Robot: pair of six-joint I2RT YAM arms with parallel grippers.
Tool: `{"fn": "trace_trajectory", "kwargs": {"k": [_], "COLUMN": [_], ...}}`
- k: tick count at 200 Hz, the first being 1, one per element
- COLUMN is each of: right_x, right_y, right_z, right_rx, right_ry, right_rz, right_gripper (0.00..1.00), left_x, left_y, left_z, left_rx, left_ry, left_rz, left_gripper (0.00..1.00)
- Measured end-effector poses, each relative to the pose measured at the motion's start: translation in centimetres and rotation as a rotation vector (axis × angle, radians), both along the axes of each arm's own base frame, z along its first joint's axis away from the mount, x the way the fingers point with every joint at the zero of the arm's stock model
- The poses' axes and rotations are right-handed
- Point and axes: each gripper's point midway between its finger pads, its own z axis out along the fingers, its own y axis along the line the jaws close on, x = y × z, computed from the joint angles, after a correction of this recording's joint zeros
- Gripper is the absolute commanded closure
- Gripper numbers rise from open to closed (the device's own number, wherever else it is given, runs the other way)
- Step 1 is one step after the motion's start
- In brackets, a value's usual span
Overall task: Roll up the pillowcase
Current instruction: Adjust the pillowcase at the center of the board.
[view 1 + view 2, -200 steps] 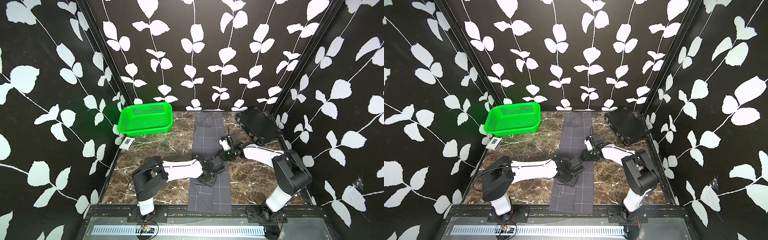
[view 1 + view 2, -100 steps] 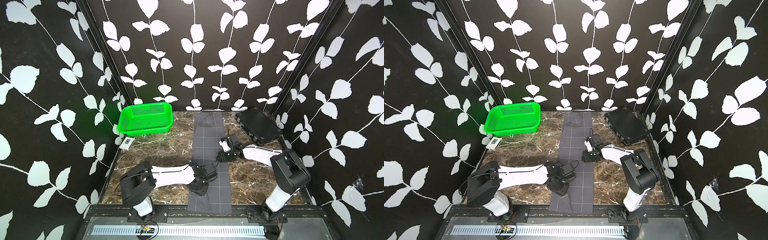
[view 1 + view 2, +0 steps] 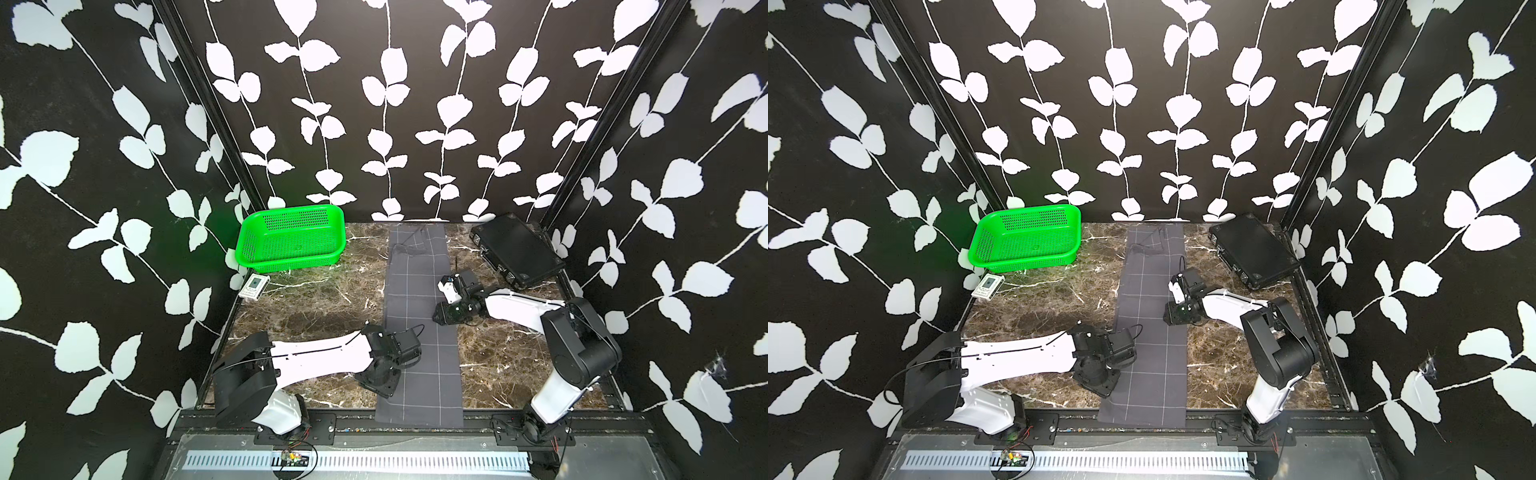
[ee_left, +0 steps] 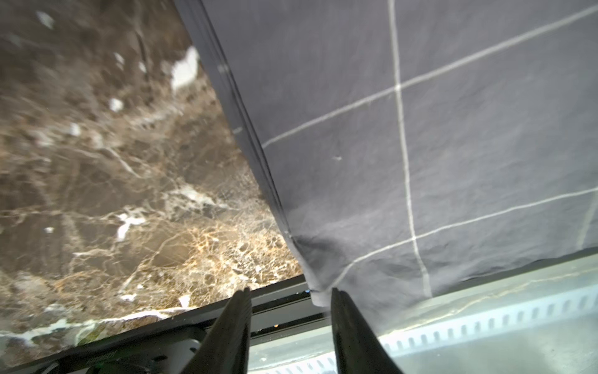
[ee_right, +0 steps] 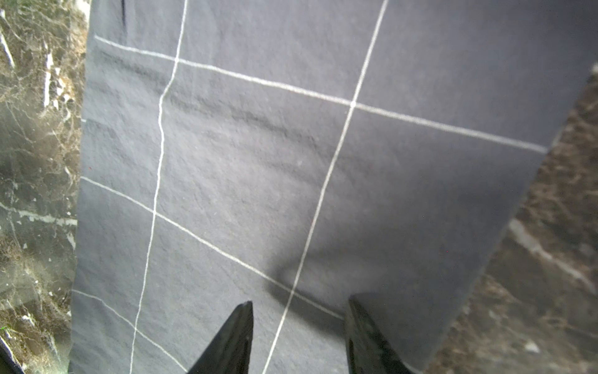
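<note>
The pillowcase (image 3: 419,291) (image 3: 1150,291), dark grey with a thin white grid, lies as a long narrow strip from the back wall to the table's front edge, its near end hanging slightly over. My left gripper (image 3: 384,390) (image 3: 1105,388) is low at the strip's near left edge. In the left wrist view it (image 4: 291,291) is open, and the pillowcase (image 4: 420,145) corner sits right beside one fingertip, with only the frame rail between the fingers. My right gripper (image 3: 442,316) (image 3: 1173,316) hovers at the strip's right edge, mid-length. It (image 5: 299,301) is open over the pillowcase (image 5: 259,162).
A green basket (image 3: 291,241) stands at the back left, with a small white device (image 3: 254,286) in front of it. A rigid black case (image 3: 515,249) lies at the back right. Brown marble table (image 3: 311,299) shows on both sides of the strip. A black frame rail (image 4: 284,304) runs along the front edge.
My left gripper has moved from the middle of the strip to its near left corner, and its jaws have spread a little. The right gripper has barely shifted.
</note>
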Motion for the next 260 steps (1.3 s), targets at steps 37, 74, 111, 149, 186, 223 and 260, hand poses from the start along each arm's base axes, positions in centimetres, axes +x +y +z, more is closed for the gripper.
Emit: {"fn": "trace_trajectory", "kwargs": {"k": [37, 74, 111, 149, 186, 223, 260], "right_x": [-1.0, -1.4, -1.5, -1.7, -2.4, -3.2, -4.2], "right_y": [0.4, 0.9, 0.9, 0.3, -1.0, -2.5, -3.5], "right_z": [0.0, -0.1, -0.1, -0.3, -0.5, -0.7, -0.5], "right_rx": [-0.01, -0.005, 0.003, -0.032, -0.097, -0.166, -0.168], "right_ry": [0.02, 0.018, 0.01, 0.005, 0.01, 0.016, 0.025], "right_rz": [0.021, 0.031, 0.025, 0.023, 0.025, 0.027, 0.017], "right_gripper": [0.52, 0.52, 0.52, 0.53, 0.53, 0.54, 0.53], "left_x": [2.3, 4.5, 5.9, 4.0, 1.7, 0.3, 2.1], "left_y": [-3.5, -5.6, -5.5, -5.4, -7.0, -9.4, -12.3], "left_z": [1.6, -1.3, -3.1, -4.6, -4.5, -4.0, -1.6], "left_rx": [-0.065, -0.045, -0.058, -0.071, -0.125, -0.183, -0.24], "left_ry": [-0.056, -0.072, -0.077, -0.043, -0.015, 0.032, -0.007], "left_rz": [-0.031, -0.037, -0.007, -0.015, -0.027, -0.031, -0.065], "left_gripper": [0.58, 0.59, 0.59, 0.6, 0.6, 0.58, 0.57]}}
